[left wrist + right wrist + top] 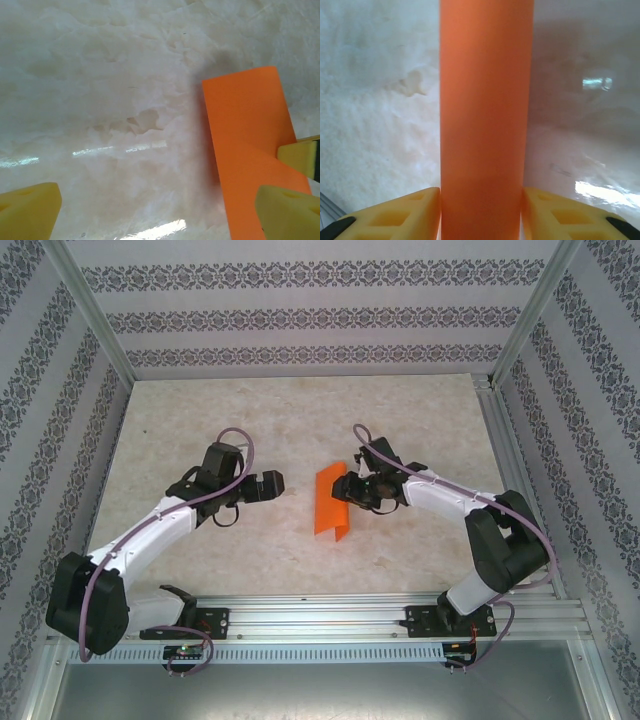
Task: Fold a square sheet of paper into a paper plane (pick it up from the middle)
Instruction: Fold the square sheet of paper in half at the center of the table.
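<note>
The square sheet of paper [330, 505] is bright orange and folded into a narrow strip, held up just above the middle of the table. My right gripper [352, 492] reaches it from the right. In the right wrist view the sheet [482, 100] bows up between the two yellow pads, and my right gripper [481, 200] is shut on it, with both pads against its long edges. My left gripper [275, 483] hovers just left of the strip, open and holding nothing. In the left wrist view the sheet [247, 130] lies to the right, beyond my open left gripper [160, 215]. A right fingertip [302, 157] touches the sheet's far edge.
The pale marbled tabletop [300, 420] stretches bare behind and to the left of the paper. Patterned walls and metal frame posts [95, 315] close in the back and sides. The aluminium rail [330, 615] with both arm bases runs along the near edge.
</note>
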{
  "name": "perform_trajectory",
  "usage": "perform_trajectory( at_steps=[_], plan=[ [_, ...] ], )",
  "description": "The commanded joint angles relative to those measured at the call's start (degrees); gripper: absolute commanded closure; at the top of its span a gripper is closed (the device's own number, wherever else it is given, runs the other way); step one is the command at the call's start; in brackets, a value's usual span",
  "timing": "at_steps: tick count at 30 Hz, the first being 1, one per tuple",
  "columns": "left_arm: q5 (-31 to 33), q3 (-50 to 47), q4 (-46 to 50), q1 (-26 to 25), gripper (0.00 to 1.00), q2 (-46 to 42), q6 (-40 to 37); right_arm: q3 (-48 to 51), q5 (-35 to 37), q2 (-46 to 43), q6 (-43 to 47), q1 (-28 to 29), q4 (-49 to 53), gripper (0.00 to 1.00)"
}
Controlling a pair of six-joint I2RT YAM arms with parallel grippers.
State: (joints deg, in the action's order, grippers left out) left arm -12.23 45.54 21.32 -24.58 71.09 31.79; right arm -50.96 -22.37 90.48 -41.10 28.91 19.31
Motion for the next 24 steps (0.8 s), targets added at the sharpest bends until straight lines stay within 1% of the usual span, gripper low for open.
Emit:
perform_trajectory(
  at_steps=[1,6,8,12,15,19,24],
  plan=[
    [-0.65,2.66,-1.50,-2.08,0.00,1.74,1.06,3.16,-1.79,-2.03,-0.52,-2.59,-3.79,0.53],
    [-0.30,3.88,-2.79,-4.57,0.00,4.39,2.09,6.32,-1.48,-2.77,1.70,-5.70,-2.62,0.52],
    [-0.08,4.53,-3.20,-5.78,0.00,5.57,2.60,7.25,-0.91,-3.02,2.21,-6.80,-2.39,0.48],
    [0.53,5.64,-4.06,-8.08,0.00,7.78,3.50,7.41,-0.75,-2.68,3.75,-7.88,-0.93,0.46],
    [0.80,6.54,-4.70,-9.88,0.00,9.55,4.14,6.77,1.69,-2.67,5.23,-7.86,2.01,0.43],
    [1.24,8.56,-4.63,-12.08,0.00,12.27,4.24,6.04,3.99,-2.91,7.02,-8.33,5.33,0.35],
    [1.62,10.74,-4.18,-13.86,0.00,14.77,4.11,4.25,8.25,-3.68,9.33,-8.57,10.35,0.32]
  ],
)
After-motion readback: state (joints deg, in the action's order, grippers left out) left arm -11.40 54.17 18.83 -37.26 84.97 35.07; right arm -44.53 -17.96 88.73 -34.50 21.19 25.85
